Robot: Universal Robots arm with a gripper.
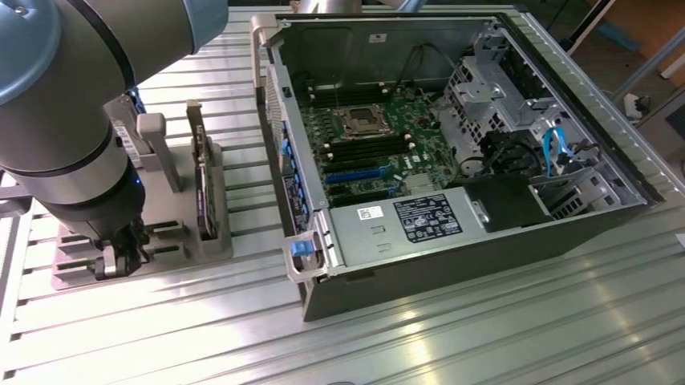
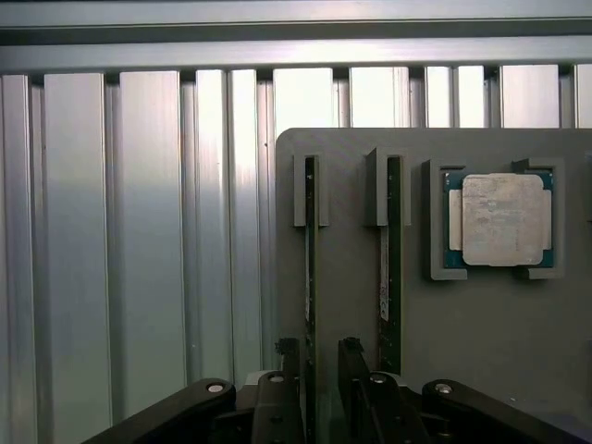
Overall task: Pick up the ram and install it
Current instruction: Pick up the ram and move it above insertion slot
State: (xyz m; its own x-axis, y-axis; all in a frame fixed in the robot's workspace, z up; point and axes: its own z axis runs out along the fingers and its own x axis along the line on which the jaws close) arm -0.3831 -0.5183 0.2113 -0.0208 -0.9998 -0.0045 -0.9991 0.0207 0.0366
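Right now my gripper (image 2: 319, 363) holds its fingers (image 2: 352, 372) apart, one either side of the ram (image 2: 311, 268), which stands on edge in a slot of the grey holder (image 2: 351, 277); I judge it light, stiff and fragile, so I'd pinch its flat faces gently mid-length.

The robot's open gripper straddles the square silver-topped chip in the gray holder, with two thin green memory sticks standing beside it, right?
Not quite. The wrist view shows the open gripper straddling one thin green memory stick, the one farther from the chip. The square silver-topped chip lies untouched in its own recess of the gray holder.
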